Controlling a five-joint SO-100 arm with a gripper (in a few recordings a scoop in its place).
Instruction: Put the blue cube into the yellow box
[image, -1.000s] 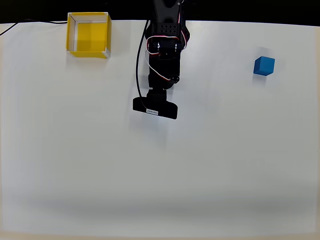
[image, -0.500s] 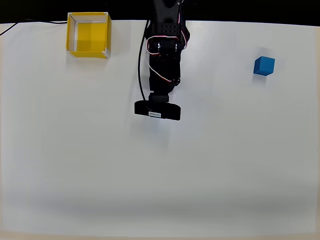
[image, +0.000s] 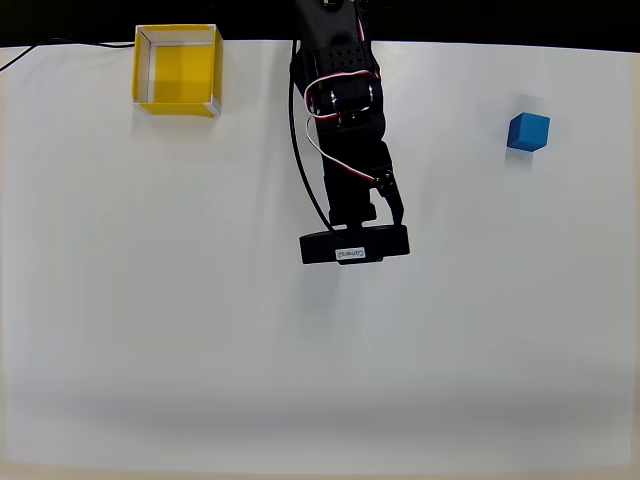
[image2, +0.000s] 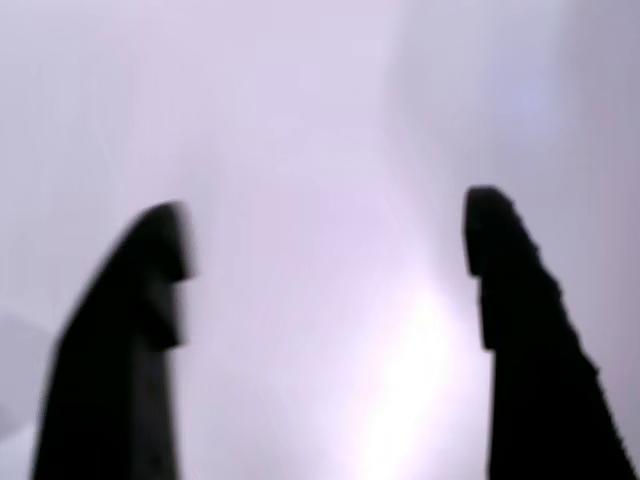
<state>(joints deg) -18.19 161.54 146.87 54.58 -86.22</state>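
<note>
two dark tapered fingers (image2: 520, 330) of the gripper (image2: 325, 240) spread apart; matte blue cube (image: 528, 132), thin-walled yellow box (image: 177, 68).

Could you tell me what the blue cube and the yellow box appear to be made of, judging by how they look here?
The blue cube looks solid with matte, even faces and no glare, perhaps painted wood, foam or plastic; the overhead view cannot settle which. The yellow box has thin walls with white edges and a flat yellow floor, which suggests coloured card or foam board, though thin plastic is possible.
</note>
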